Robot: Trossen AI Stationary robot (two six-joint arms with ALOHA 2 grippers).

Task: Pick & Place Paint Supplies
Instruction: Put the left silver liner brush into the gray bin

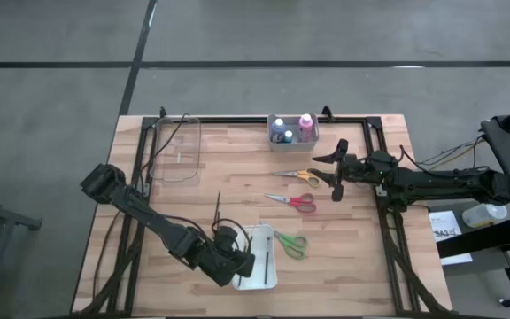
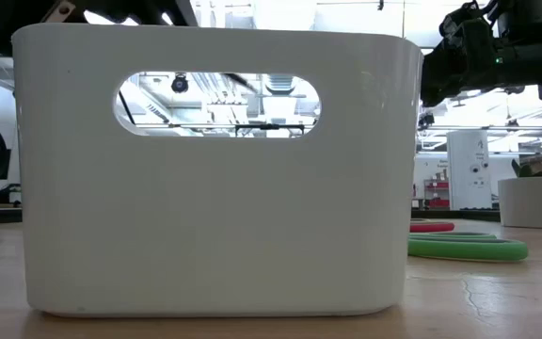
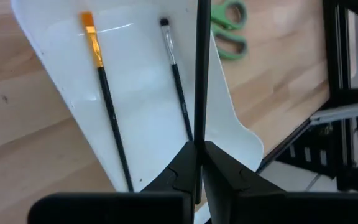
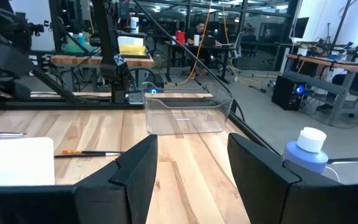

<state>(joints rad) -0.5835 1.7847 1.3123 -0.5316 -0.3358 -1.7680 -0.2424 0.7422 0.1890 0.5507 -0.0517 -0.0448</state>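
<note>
I have the left claw (image 3: 197,163) clamped on a thin dark brush (image 3: 199,74), hanging over the white tray (image 3: 142,93) where two brushes (image 3: 107,106) already lie. Next I judge it must lower and let go inside the tray. The right claw (image 4: 191,165) waits apart above the worktop (image 1: 228,182), near the orange scissors (image 1: 297,175).

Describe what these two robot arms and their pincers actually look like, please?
Both arms are dark, nearly black, built of chunky jointed segments with thin black cables trailing along them. The left gripper ends in two flat, angular black fingers. The right gripper has two broad, matte black fingers with slanted edges. Seen from above, the right gripper looks like a forked claw.
</note>
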